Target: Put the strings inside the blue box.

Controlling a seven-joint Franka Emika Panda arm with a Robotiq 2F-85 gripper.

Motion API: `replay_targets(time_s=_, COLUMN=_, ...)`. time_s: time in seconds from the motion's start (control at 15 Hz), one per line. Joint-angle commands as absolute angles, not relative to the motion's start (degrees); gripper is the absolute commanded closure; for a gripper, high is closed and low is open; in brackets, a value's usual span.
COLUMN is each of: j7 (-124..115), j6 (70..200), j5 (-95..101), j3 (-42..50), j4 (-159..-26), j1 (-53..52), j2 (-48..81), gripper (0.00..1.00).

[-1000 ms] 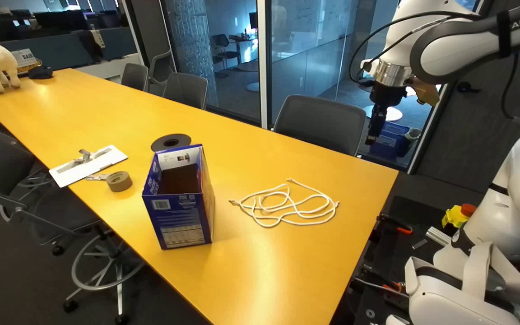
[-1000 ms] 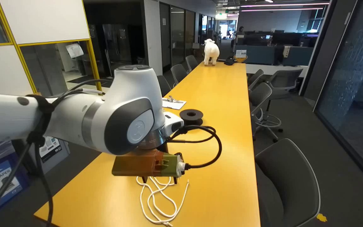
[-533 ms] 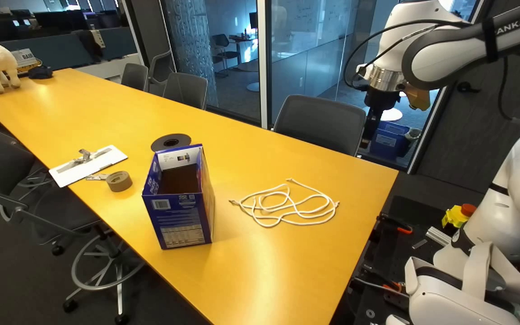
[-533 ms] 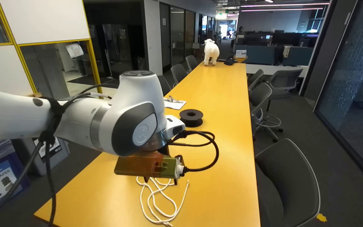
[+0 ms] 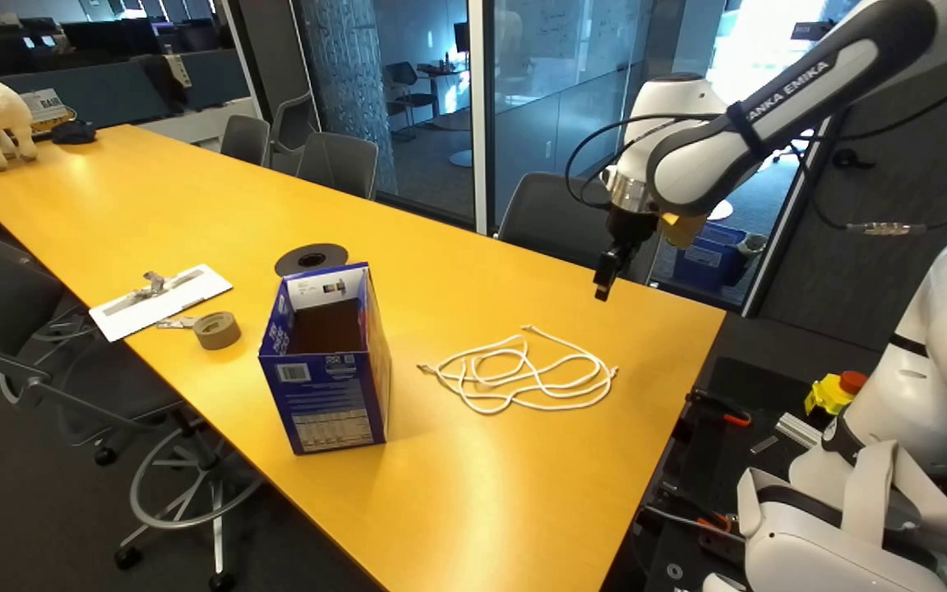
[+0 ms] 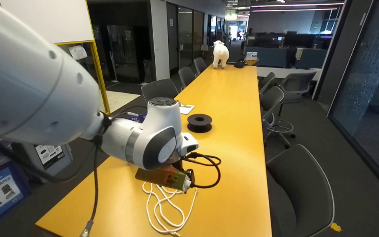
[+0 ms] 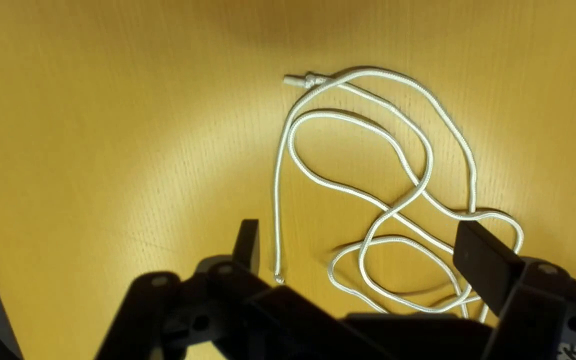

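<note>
In the wrist view my pincer [image 7: 360, 237] hangs above the counter [image 7: 108, 120], jaws spread wide, nothing gripped. Strings [image 7: 392, 211] lie on it below, bulk at 1 o'clock, sprawling 11-to-5. In an exterior view they're at 7 o'clock from my pincer; blue box [image 5: 327, 404] at 9 from them. I'd likely shift over, then descend.

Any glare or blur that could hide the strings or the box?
Wrist view: white strings sharp, faint shadows beside them; pale sheen on the table to their left; gripper fingers dark, little detail. In an exterior view: glare patch on the table, off the strings and blue cardboard box; box interior dim.
</note>
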State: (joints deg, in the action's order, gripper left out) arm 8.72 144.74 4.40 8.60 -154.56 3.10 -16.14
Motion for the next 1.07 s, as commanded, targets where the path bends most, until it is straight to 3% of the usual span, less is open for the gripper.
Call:
replay_targets(time_s=0.0, j7=5.97, j6=149.01, j5=-0.81, j3=7.27, j4=-145.68, j1=2.13, j2=-1.39, gripper=0.0)
replay_targets(time_s=0.53, j7=3.05, j6=150.3, j5=-7.26, j3=3.64, j4=-129.92, j1=3.9, j2=19.94, gripper=0.0)
replay_targets(time_s=1.0, j7=3.25, j6=149.36, j5=-7.21, j3=1.28, j4=-123.59, j1=5.24, j2=28.63, gripper=0.0)
